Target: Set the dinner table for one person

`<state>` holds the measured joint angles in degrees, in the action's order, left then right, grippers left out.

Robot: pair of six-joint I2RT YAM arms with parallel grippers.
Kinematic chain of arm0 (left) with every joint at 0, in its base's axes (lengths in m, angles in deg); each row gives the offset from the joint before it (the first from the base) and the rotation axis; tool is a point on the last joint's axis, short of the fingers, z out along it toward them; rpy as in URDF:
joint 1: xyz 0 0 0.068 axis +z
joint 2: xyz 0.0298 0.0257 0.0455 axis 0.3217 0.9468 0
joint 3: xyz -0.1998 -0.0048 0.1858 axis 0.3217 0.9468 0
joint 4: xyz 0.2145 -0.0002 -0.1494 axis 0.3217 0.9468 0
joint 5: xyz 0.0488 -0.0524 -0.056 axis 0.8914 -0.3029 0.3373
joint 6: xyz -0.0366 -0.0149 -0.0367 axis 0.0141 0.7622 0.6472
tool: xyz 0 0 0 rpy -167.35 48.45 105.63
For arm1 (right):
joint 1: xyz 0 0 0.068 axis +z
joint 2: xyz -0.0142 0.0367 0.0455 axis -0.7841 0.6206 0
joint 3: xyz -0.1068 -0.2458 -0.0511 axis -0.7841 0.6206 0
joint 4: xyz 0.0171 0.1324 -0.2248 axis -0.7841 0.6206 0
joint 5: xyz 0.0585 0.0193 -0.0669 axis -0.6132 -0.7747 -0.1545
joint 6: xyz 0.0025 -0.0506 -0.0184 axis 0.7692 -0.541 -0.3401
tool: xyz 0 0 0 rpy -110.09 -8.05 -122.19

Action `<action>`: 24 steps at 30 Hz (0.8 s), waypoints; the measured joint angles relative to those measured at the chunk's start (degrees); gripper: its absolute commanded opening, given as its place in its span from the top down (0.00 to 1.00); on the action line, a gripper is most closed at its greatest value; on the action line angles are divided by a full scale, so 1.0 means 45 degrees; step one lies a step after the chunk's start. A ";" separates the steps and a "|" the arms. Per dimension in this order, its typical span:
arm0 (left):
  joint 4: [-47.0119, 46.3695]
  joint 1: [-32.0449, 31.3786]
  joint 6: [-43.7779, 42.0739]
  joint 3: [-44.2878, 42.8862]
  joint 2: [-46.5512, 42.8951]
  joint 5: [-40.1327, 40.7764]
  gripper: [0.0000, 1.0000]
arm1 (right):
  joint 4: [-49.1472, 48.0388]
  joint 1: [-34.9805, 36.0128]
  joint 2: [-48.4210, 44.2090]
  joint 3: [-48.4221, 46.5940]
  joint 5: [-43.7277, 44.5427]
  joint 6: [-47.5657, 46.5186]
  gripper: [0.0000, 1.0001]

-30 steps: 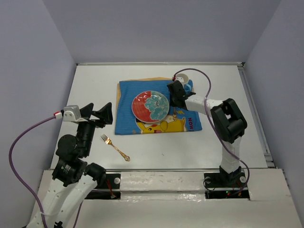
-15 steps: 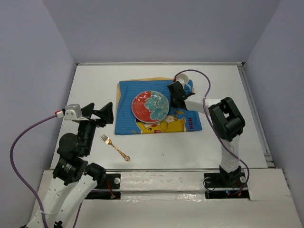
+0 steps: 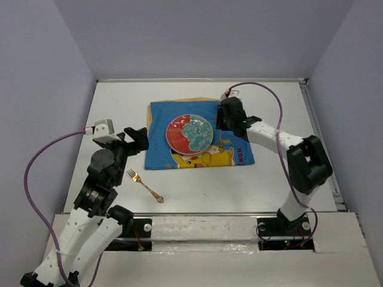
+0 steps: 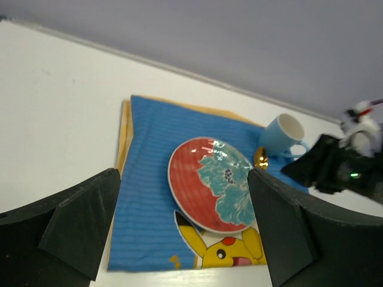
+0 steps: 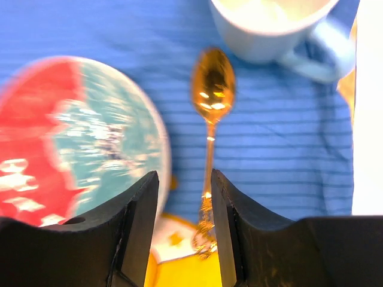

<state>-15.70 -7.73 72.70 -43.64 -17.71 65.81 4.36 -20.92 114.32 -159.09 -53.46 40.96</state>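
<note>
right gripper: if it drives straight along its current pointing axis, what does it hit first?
Most likely the gold spoon: its handle runs between the open fingers of the right gripper. The blue placemat lies right under it. Height above the spoon is unclear.

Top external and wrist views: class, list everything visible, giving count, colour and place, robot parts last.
Dinner table: one, white, under everything.
Placemat: one, blue with cartoon print, mid-table.
Plate: one, red and teal, on the placemat.
Mug: one, light blue, placemat's far right corner.
Spoon: one, gold, on the placemat right of the plate.
Fork: one, gold, bare table near the left arm.
Left gripper: one, black, open, left of the placemat.
Right gripper: one, black, open, over the spoon.
</note>
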 measured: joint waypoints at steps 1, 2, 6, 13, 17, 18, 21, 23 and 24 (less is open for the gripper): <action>0.0131 0.0000 0.0126 -0.0058 0.0223 0.0058 0.01 | -0.0034 0.0000 -0.0369 0.0112 -0.0083 -0.0005 0.53; 0.0607 0.0000 0.0491 -0.0257 0.0690 0.0228 0.01 | -0.0257 0.0029 -0.1175 0.0408 -0.0301 -0.0010 0.53; 0.2380 0.0000 0.2297 -0.0971 0.1787 0.0724 0.01 | -0.1112 0.0219 -0.3235 0.1603 -0.0869 0.0000 0.53; 0.3497 0.0141 0.4818 -0.0214 0.0272 -0.0330 0.01 | -0.1690 0.0437 -0.5299 0.4323 -0.2132 0.0204 0.52; 0.4595 0.0223 0.6042 -0.0262 0.0767 -0.0321 0.01 | -0.1681 0.0437 -0.6256 0.5032 -0.2671 0.0287 0.52; 0.4969 0.0228 0.6358 -0.0282 0.1107 -0.0316 0.02 | -0.1695 0.0437 -0.6513 0.5110 -0.2759 0.0287 0.51; 0.6207 0.0291 0.6946 -0.0369 0.2283 -0.0359 0.14 | -0.1666 0.0437 -0.7169 0.5158 -0.2929 0.0194 0.51; 0.6868 0.0384 0.7082 -0.0539 0.2905 -0.0437 0.21 | -0.1632 0.0437 -0.7514 0.5153 -0.3041 0.0092 0.51; 0.7247 0.0481 0.7111 -0.0685 0.3327 -0.0549 0.23 | -0.1583 0.0437 -0.7664 0.5153 -0.3094 0.0044 0.51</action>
<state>16.91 -5.57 104.70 -46.72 -2.74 63.34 -2.76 -18.95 79.83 -135.90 -67.39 41.16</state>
